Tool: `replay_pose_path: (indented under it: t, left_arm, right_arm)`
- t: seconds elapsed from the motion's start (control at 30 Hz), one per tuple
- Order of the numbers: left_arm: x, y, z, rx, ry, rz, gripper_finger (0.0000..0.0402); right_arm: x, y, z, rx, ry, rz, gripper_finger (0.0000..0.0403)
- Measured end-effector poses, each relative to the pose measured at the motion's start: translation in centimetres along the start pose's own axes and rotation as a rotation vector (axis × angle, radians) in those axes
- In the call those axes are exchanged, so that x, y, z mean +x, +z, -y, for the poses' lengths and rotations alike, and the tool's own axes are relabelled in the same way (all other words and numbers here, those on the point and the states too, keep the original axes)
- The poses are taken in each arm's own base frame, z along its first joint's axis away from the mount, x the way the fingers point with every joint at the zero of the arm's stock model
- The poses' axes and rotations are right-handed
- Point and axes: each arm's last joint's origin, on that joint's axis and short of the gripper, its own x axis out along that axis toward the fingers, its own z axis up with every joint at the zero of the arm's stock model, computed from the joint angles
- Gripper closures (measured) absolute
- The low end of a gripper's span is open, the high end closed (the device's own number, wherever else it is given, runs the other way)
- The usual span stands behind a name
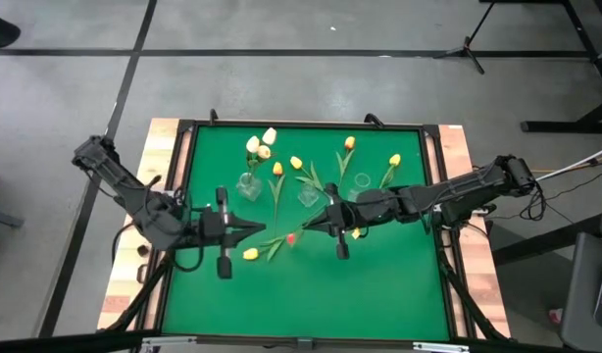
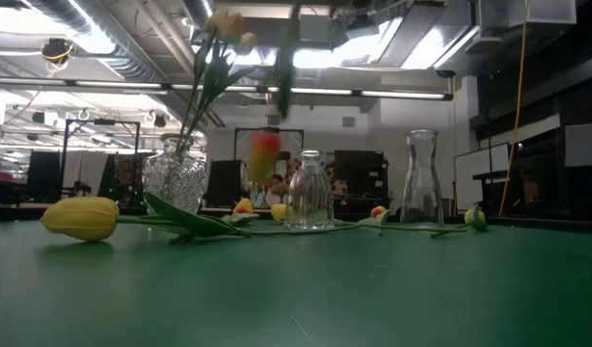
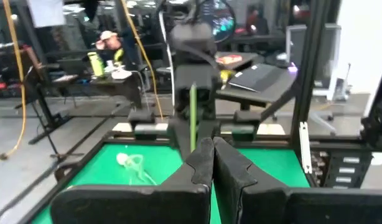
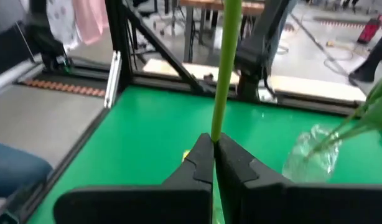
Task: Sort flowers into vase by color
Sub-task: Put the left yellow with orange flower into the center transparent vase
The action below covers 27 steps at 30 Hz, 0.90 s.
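My right gripper [image 1: 306,227] [image 4: 214,146] is over the middle of the green table, shut on the thin green stem of a flower. That flower's orange-red head [image 2: 264,154] [image 1: 291,238] hangs above the mat. Left of it, my left gripper [image 1: 260,230] [image 3: 211,146] stands shut on nothing and points at the stem [image 3: 193,118]. A yellow tulip [image 1: 250,253] [image 2: 81,217] lies on its side near the front. A cut-glass vase [image 1: 249,184] [image 2: 174,178] holds white and pale yellow flowers [image 1: 262,145]. My right gripper pinches the flower's stem [image 4: 217,124] between its two fingers. The fingers reach in from the table's right side, slanting slightly down, and lie across the stem. The stem stands roughly upright and the flower is lifted clear of the table, head below the fingers.
Two more clear glass vases [image 1: 308,194] [image 1: 362,181] stand mid-table, seen in the low view as a bottle [image 2: 309,190] and a carafe [image 2: 422,178]. Several loose yellow and orange tulips [image 1: 277,169] [image 1: 349,143] [image 1: 394,160] lie around them. The near half of the mat is bare.
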Motion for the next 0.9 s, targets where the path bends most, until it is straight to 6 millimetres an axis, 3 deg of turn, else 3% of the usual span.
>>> replay_pose_path:
  t: [0.3, 0.57, 0.73, 0.9]
  left_arm:
    - [-2.0, -5.3, 0.5, -0.13, 0.015, 0.148, 0.0401]
    - [-2.7, -10.1, -1.1, -0.381, -0.044, 0.322, 0.0401]
    - [-2.6, -11.5, -3.2, -0.586, -0.112, 0.456, 0.0401]
    - [-1.5, -11.6, -4.6, -0.666, -0.133, 0.542, 0.0401]
  right_arm:
    - [-0.2, 2.0, 0.1, -0.035, -0.015, 0.206, 0.0402]
    - [-1.0, 3.9, 0.6, -0.136, -0.168, 0.391, 0.0402]
    - [-1.8, 5.4, 0.8, -0.24, -0.26, 0.537, 0.0403]
    - [-2.7, 6.6, 0.8, -0.348, -0.311, 0.685, 0.0403]
